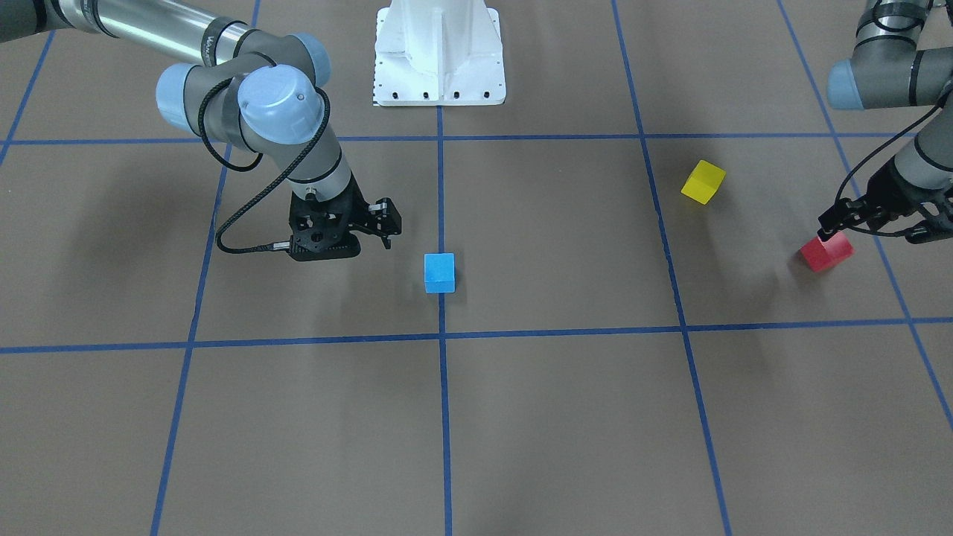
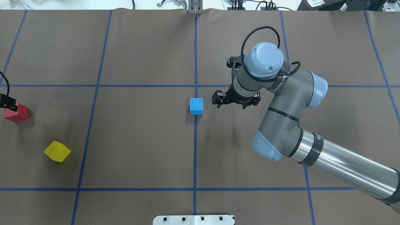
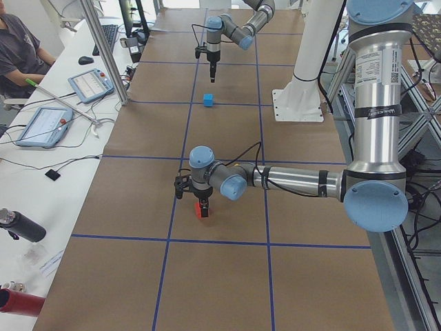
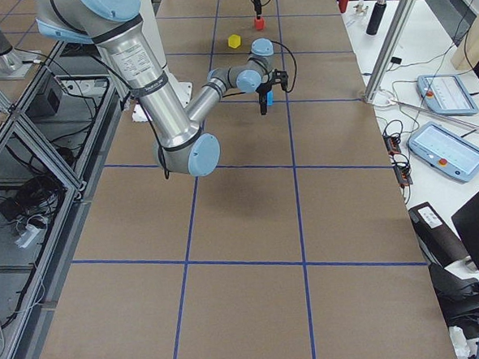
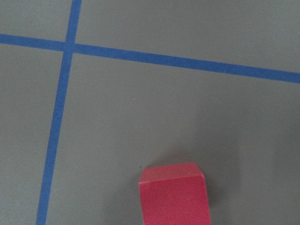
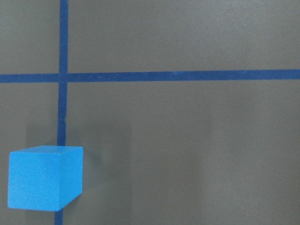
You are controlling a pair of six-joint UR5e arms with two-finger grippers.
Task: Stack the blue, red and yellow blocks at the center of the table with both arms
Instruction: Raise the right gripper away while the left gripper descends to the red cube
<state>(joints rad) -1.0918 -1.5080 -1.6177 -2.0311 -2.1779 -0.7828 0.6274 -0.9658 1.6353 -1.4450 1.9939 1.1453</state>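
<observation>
Blue (image 2: 196,106) central — red (image 2: 16,113) aside, yellow (image 2: 57,151) maybe tilted.

Blocks, three in all: one blue block (image 1: 439,272), one red block (image 1: 826,253), one yellow block (image 1: 703,182). Robot arms, two: left arm (image 1: 890,74) and right arm (image 1: 186,37).

Finishes: table, blocks, right arm
Table cover (image 2: 140,140): matt brown paper, smooth. Grid lines (image 2: 195,156): blue tape, faint sheen. Blue block (image 6: 44,178) and red block (image 5: 173,197): matt, finely grainy. Yellow block (image 2: 57,151): matt. Right arm tube (image 2: 350,168): polished metal, glossy. Joint cap (image 2: 264,59): smooth pale-blue plastic.
</observation>
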